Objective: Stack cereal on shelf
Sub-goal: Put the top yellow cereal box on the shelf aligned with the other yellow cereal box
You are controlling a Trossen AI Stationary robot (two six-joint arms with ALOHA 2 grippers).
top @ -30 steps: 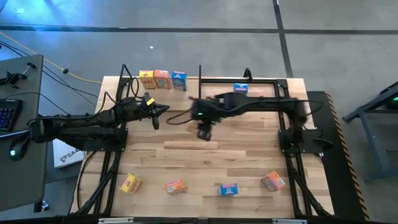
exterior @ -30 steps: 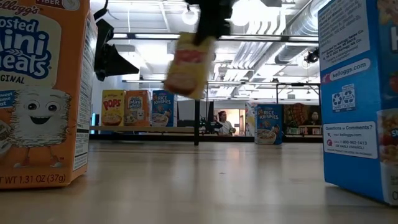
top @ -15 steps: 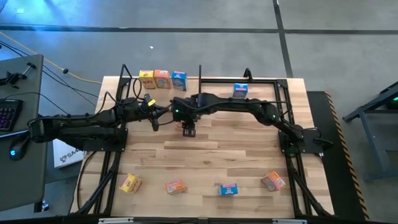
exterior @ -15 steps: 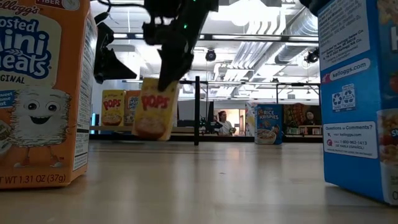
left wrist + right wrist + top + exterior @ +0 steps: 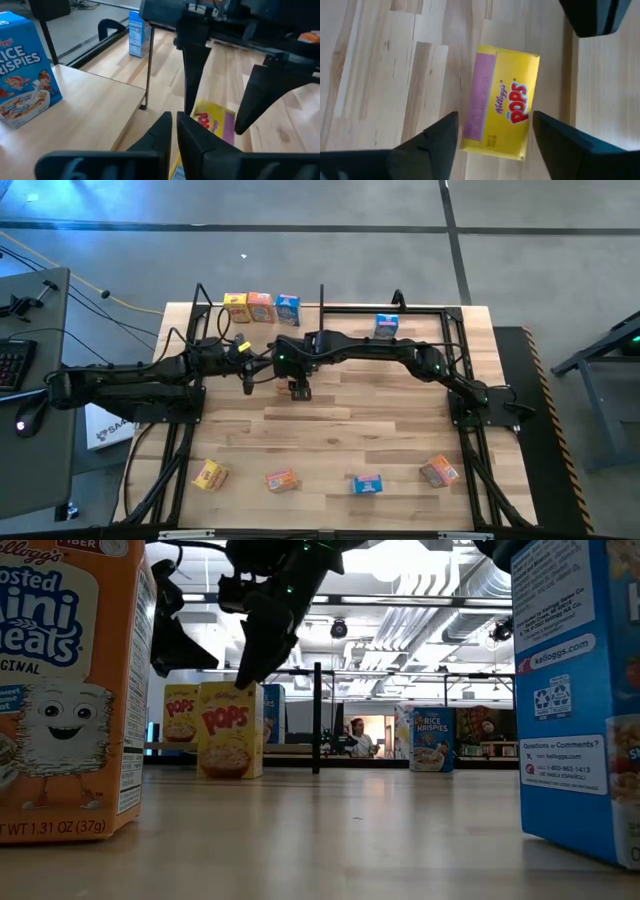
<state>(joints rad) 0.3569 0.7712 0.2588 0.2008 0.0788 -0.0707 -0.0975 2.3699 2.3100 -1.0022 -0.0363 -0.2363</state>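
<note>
Cereal first: three boxes [image 5: 261, 307] sit in a row on the shelf [image 5: 95, 107] at the far left of the desk [image 5: 400, 420]: yellow, orange, blue. Left gripper [image 5: 248, 373] hovers near that shelf with its fingers pressed together, holding nothing. Just beside it, my right gripper [image 5: 300, 388] hangs over the yellow Pops box [image 5: 501, 101], jaws spread wider than the box and clear of both its sides, so nothing is gripped. In the low view the box [image 5: 231, 729] stands upright on the desk, not on the shelf. Further right, one blue box [image 5: 387, 326] stands at the far edge; four more boxes [image 5: 326, 478] line the near edge.

Risks, as I judge them: the Pops box stands free, so a finger brushing it on the way up could tip it. Both grippers are close together, so a careless move could clip the other arm.

Readable text: "Kellogg's POPS" on the yellow box, "RICE KRISPIES" on the blue box [image 5: 22, 75] on the shelf, "Frosted Mini Wheats" partly cut off and "NET WT 1.31 OZ (37g)" on the near orange box [image 5: 65, 690], "kelloggs.com" on the near blue one [image 5: 575, 690].
</note>
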